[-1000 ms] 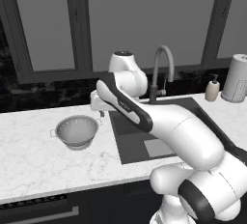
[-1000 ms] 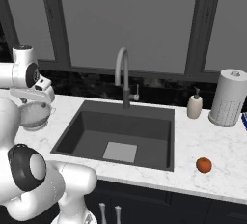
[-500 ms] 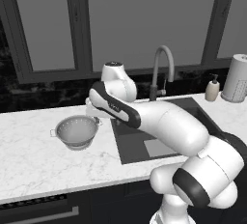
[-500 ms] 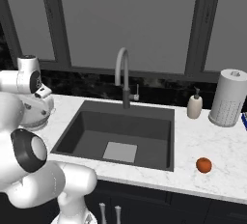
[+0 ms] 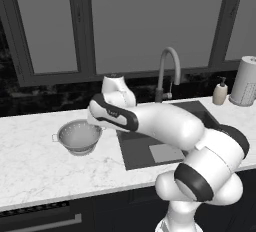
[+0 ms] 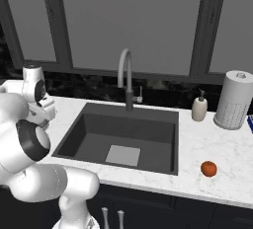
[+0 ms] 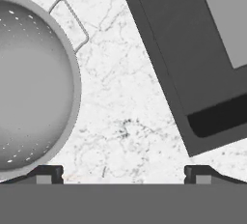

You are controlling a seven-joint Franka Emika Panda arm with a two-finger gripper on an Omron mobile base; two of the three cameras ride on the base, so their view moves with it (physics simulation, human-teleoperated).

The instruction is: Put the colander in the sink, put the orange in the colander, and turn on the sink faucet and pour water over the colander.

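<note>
Hand view: hand [image 7: 123, 172] open, fingertips spread wide, nothing between them, hovering over bare marble desk [image 7: 130, 117] in the strip between colander [image 7: 34, 83] and sink [image 7: 193, 59]. One fingertip [image 7: 46, 174] sits just at the colander's rim; contact cannot be told. Colander upright, one loop handle pointing toward the sink, clear marble all round that handle.

Left base view: colander [image 5: 79, 136] stands on the desk left of the sink [image 5: 137, 148], near but apart from the basin's left edge. Arm arches over the basin, wrist just right of the colander rim. Open desk left and near of the colander.

Right base view: sink faucet [image 6: 127, 82] upright at the far edge of the sink [image 6: 118, 136], no stream showing. Orange [image 6: 209, 169] on the desk right of the sink, near the front edge, well apart from the colander. Soap bottle [image 6: 199, 108] and paper towel roll [image 6: 233, 100] stand far right
</note>
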